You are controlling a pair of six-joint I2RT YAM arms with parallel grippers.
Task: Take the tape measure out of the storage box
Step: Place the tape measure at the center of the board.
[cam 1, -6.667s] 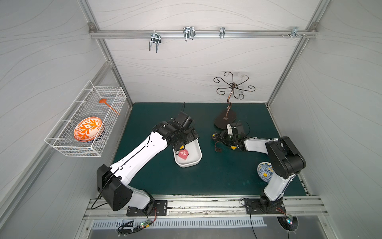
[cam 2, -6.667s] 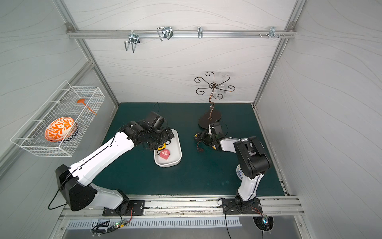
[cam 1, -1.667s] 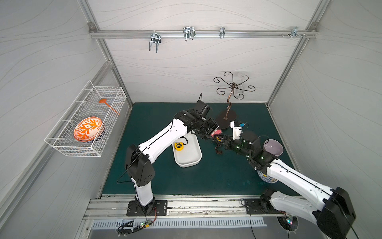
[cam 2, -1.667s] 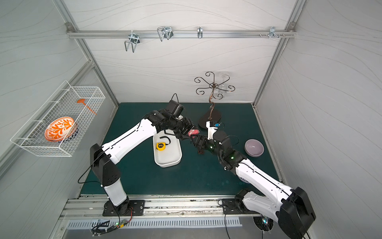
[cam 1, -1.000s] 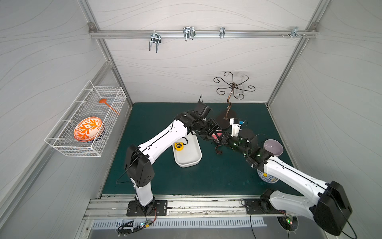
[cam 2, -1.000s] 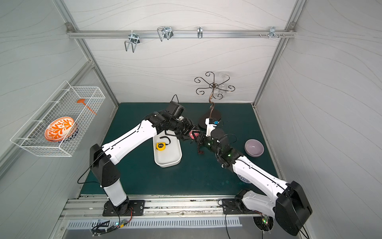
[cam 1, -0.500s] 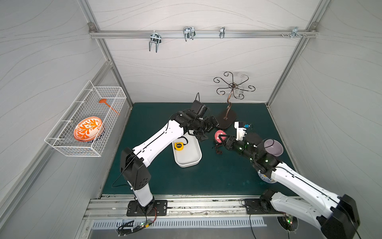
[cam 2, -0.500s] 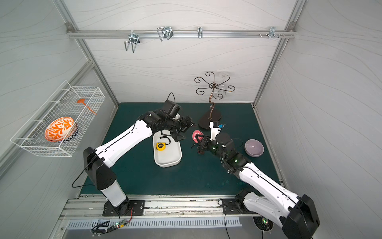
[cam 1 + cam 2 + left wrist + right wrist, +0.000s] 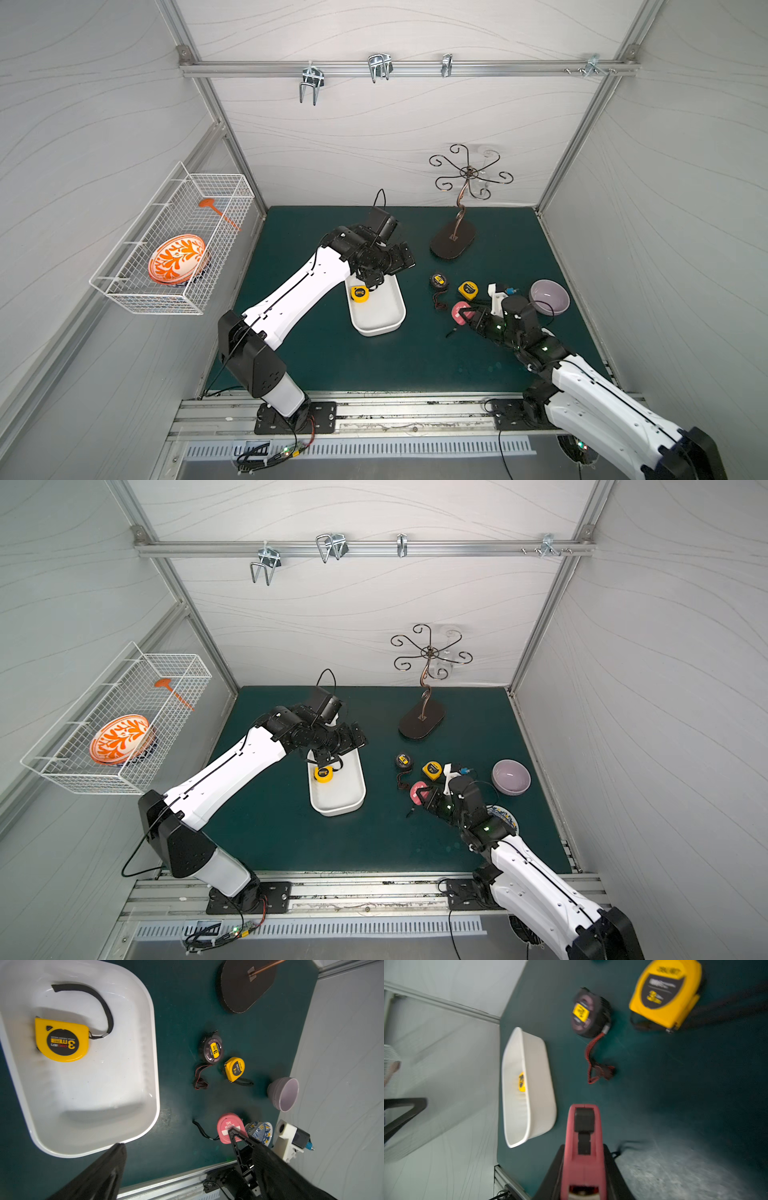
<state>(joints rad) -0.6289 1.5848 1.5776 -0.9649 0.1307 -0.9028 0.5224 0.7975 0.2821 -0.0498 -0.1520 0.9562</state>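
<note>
Partly hidden, pink tape measure [image 9: 225, 1126] clamped in right pincer [image 9: 465, 312], left pincer [image 9: 371, 279] spread wide.

White rounded storage box [image 9: 380, 318] seen at centre of a top view, yellow tape measure [image 9: 359, 293] laid flat in its upper end, pink tape measure [image 9: 458, 311] gripped to its right.

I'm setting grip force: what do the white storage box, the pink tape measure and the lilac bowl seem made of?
The storage box looks like glossy moulded plastic: soft highlights, rounded corners. The pink tape measure seems a hard plastic case, satin, with a printed label. The lilac bowl is smooth and dull; ceramic or plastic, I cannot tell.
</note>
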